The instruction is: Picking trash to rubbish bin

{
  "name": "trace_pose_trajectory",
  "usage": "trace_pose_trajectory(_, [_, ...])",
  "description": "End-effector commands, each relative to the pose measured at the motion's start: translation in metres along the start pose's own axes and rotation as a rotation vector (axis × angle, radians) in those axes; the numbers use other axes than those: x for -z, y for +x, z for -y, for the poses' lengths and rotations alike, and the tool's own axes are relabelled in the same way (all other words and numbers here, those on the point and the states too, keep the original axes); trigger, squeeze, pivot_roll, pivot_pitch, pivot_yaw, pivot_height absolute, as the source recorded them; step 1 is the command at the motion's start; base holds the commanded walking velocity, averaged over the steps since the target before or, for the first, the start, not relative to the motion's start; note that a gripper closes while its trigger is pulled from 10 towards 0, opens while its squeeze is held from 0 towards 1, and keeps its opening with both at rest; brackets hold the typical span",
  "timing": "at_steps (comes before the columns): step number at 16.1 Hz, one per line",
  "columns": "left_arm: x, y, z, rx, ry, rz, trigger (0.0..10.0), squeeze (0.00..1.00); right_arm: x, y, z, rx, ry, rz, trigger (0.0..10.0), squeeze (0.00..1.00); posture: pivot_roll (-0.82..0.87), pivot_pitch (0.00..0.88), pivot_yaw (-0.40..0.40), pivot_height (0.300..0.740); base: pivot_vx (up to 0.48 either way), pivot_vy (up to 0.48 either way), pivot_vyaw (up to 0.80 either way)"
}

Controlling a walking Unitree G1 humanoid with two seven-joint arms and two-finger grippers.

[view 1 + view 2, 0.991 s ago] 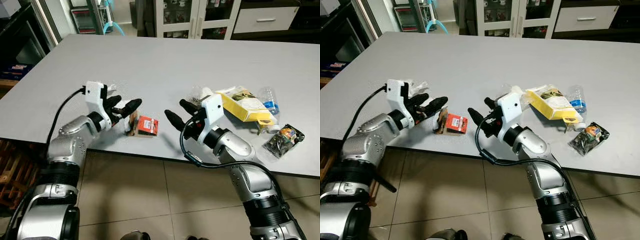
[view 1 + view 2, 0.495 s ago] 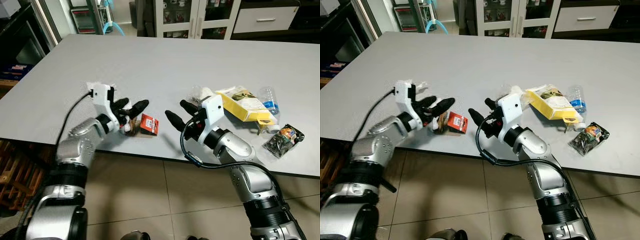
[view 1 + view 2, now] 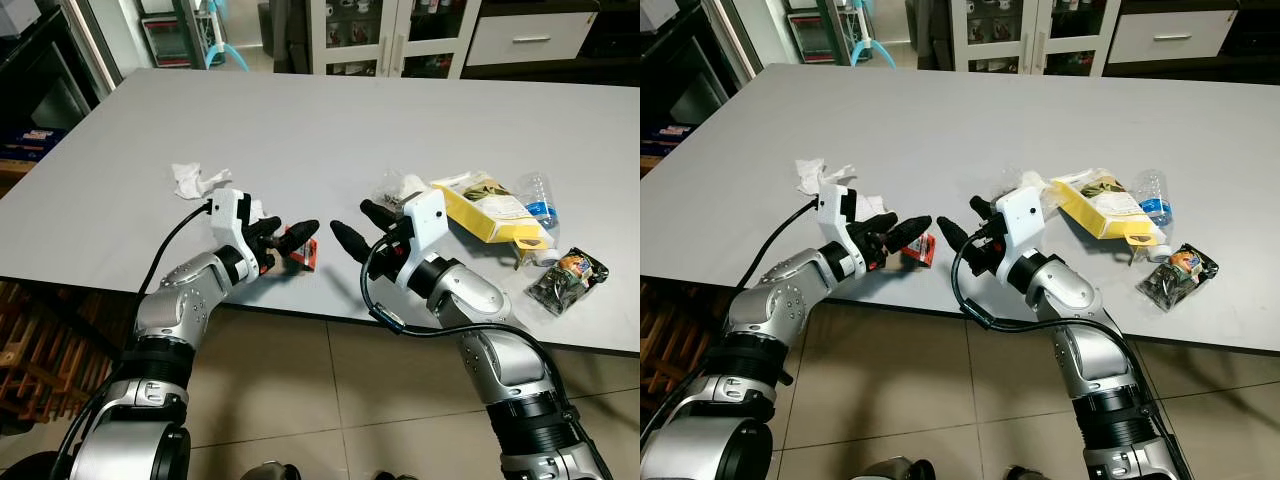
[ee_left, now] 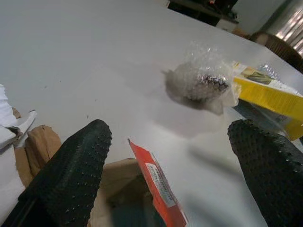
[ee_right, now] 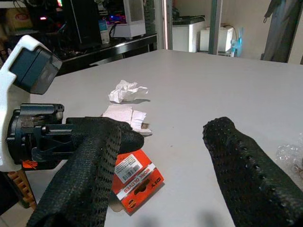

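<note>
Orange-and-brown flat cardboard tag (image 3: 302,251) lies on the grey tabletop (image 3: 330,130) between the left tool's (image 3: 285,236) parted fingers, with the right tool (image 3: 354,228) also spread, just beside.

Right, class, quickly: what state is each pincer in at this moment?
Left pincer: open, fingers either side of the orange work-gloves card, not gripping it.
Right pincer: open, holding nothing, hovering over the table.

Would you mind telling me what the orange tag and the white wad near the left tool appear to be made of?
The orange tag looks like printed card on brown backing: flat, stiff, barcode label, hang hole. The white wad looks like tissue or soft paper, matte and crumpled. The left tool is open over the tag.
</note>
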State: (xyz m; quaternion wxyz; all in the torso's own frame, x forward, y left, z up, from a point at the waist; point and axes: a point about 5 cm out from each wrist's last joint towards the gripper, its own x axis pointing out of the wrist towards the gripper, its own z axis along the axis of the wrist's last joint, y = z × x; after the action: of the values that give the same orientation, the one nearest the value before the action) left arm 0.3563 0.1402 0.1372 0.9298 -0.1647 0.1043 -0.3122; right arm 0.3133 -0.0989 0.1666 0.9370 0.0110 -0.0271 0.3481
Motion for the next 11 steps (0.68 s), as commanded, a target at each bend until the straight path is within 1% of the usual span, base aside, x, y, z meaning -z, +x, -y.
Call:
trace_pose_trajectory(1, [0.002,0.000,0.000,-0.004,0.025,-0.028,10.0,0.00,-0.001,-0.001,0.000,0.005,-0.005,-0.001,10.0,0.00,-0.06,0.092,0.077,0.740,0.000,0.000,0.00])
trace_pose_trajectory(3, [0.004,0.003,0.003,-0.008,0.039,-0.041,10.0,0.00,0.000,0.000,-0.001,0.006,-0.002,0.001,10.0,0.00,-0.06,0.092,0.078,0.740,0.000,0.000,0.00])
trace_pose_trajectory(8, [0.012,0.010,0.012,0.022,-0.002,-0.049,10.0,0.00,-0.001,0.000,-0.001,0.008,0.001,0.005,10.0,0.00,-0.06,0.093,0.080,0.740,0.000,0.000,0.00])
trace_pose_trajectory(11, [0.014,0.012,0.015,0.030,-0.004,-0.054,10.0,0.00,-0.001,0.000,-0.001,0.006,0.002,0.006,10.0,0.00,-0.06,0.093,0.081,0.740,0.000,0.000,0.00])
